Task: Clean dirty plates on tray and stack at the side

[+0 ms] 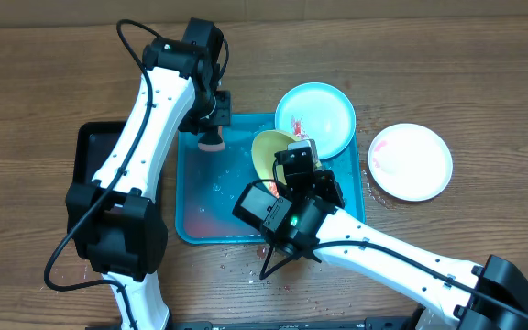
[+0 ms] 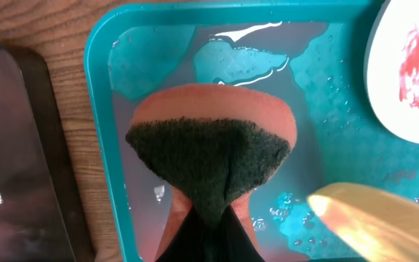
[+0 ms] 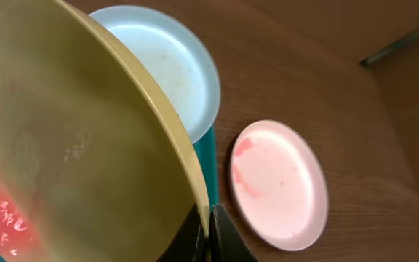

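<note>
Yellow-green plate (image 1: pixel 271 151) overhead: we see it tilted above the tray (image 1: pixel 200 225), blue plate (image 1: pixel 319 117) on its corner, pink plate (image 1: pixel 411 162) on the table (image 1: pixel 484 82). Left wrist: left gripper (image 2: pixel 208 215) pinches the sponge (image 2: pixel 209 153). Right wrist: right gripper (image 3: pixel 209 233) clamps only the rim; we think scrubbing could lever it out.

The wooden table (image 1: pixel 44 82) carried a teal tray (image 1: pixel 211 206) near its middle, with a black tray (image 1: pixel 94 147) just beside it on the left and a thin strip of wood showing between them. To the right of the teal tray, apart from it, a pink plate (image 1: pixel 411 162) smeared red lay flat on the wood. A blue plate (image 1: pixel 324 115) sat over the tray's far right corner, and droplets (image 1: pixel 246 261) speckled the wood by the tray's near edge.
</note>
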